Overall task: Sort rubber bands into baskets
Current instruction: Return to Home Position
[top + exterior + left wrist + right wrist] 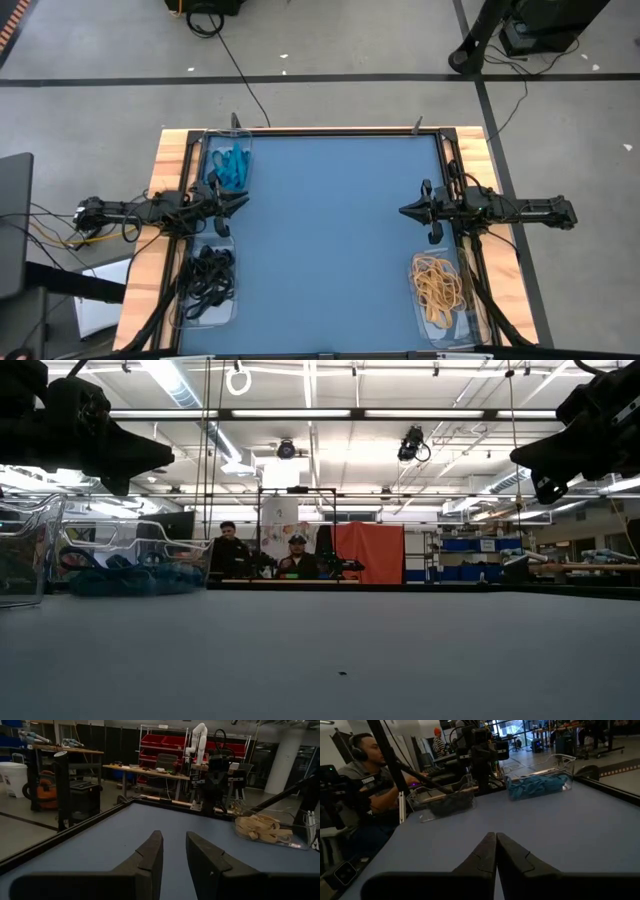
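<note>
1. The left gripper (240,203) hangs raised over the left edge of the blue mat (330,240), about midway along it. It points toward the mat's middle. Its fingers (150,856) stand slightly spread, with nothing between them.
2. The right gripper (404,211) hangs raised over the mat's right side, also about midway along and pointing toward the middle. Its fingers (485,854) are pressed together on nothing.
3. The teal rubber bands (230,166) lie in the upper-left basket (210,138), at the mat's upper-left corner in the high view. They are near the left gripper and clear of it.
4. The black rubber bands (208,277) lie in the lower-left basket (205,316), at the mat's lower-left corner, on the left gripper's other side.
5. The tan rubber bands (438,281) lie in the lower-right basket (456,332), at the mat's lower-right corner. They are near the right gripper and not touched by it.
</note>
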